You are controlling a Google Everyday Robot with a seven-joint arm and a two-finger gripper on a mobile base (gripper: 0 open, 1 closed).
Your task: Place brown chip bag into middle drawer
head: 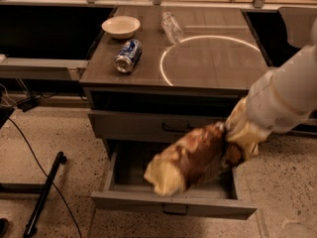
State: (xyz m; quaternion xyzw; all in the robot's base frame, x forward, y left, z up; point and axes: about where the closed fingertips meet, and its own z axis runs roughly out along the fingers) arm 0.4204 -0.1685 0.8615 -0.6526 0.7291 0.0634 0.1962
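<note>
We saw the fingers (243,139) closed on one end of the bag (190,157). The crumpled foil hid their tips, so we judged the grip from how the bag hung off them with nothing under it. The gripper (233,150) sat low at the picture's right side of the open drawer (129,200), just above its right wall and in front of the shut upper drawer's right end.

From the fingers the bag ran leftward and a little down. Its long axis slanted roughly along the drawer's width. The brown body lay over the cavity, while the pale yellow free end reached the front rim near the middle. We could not tell whether that end hung inside the rim or across it.

In our judgement the release turned on that. Let go there, the bag might drape over the front, so it wanted carrying back toward the cabinet or lowering first.

The arm (287,90) came in from the upper right, past the table (213,63). On the table a can (128,56) and a bottle (171,27) lay on their sides near a bowl (121,26), all well apart from the bag
</note>
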